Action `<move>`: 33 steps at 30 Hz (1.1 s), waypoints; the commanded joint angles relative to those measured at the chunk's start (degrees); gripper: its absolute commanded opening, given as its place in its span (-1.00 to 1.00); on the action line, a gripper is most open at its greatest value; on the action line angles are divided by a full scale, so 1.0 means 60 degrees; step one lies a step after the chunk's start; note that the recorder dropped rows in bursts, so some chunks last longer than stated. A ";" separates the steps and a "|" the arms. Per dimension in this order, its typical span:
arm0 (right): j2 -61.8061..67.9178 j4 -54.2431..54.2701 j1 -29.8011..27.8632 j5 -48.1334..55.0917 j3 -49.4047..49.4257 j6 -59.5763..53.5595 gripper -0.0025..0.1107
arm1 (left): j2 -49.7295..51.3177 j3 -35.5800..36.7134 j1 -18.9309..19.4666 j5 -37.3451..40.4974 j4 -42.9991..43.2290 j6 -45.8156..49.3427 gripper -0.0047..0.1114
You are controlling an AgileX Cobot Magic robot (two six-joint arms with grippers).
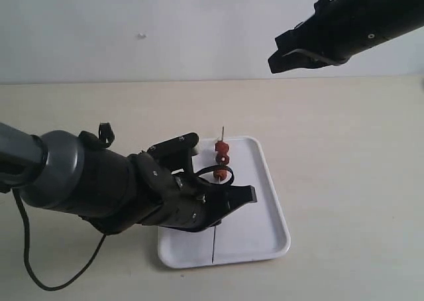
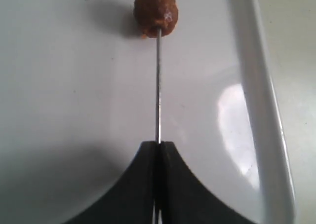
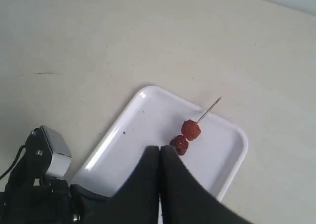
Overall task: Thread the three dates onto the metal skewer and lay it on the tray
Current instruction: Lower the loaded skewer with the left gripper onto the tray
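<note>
Dates (image 1: pixel 224 159) on skewer (image 2: pixel 158 86), three exterior, one left wrist

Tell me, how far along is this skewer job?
Done: all three dates sit threaded on the metal skewer. In hand: the left jaws pinch the skewer over the tray. Left: lay it down and let go.

L arm (image 1: pixel 79 181) is covering tray's (image 1: pixel 262 211) left edge; skewer (image 1: pixel 214 246) w/ dates (image 1: pixel 222 158) is running down tray's middle. Tray's right half & counter (image 1: pixel 351 181) beyond are lying open.
</note>
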 commanded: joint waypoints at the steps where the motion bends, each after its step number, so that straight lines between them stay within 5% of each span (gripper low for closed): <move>1: -0.0048 0.0137 0.0011 -0.0089 0.0023 -0.0116 -0.96 | -0.0054 0.0028 -0.0061 -0.0138 0.0068 -0.0086 -0.90; 9: -0.0048 0.0137 0.0011 0.0151 0.0024 -0.0358 -0.96 | -0.0054 0.0028 -0.0061 0.0061 0.0341 -0.0032 -0.09; 12: -0.0048 0.0118 0.0011 0.0149 0.0024 -0.0358 -0.96 | -0.0127 0.0028 -0.0061 0.0061 0.0638 -0.0032 0.07; 29: -0.0119 0.0187 0.0011 -0.0315 0.0192 -0.0855 -0.96 | -0.0851 0.0191 -0.0061 -0.0286 0.2239 0.0111 0.05; 33: -0.0556 0.0958 0.0011 -0.1290 0.0766 -0.1942 -0.96 | -0.2047 0.0819 -0.0061 -0.1317 0.2881 0.0335 -0.28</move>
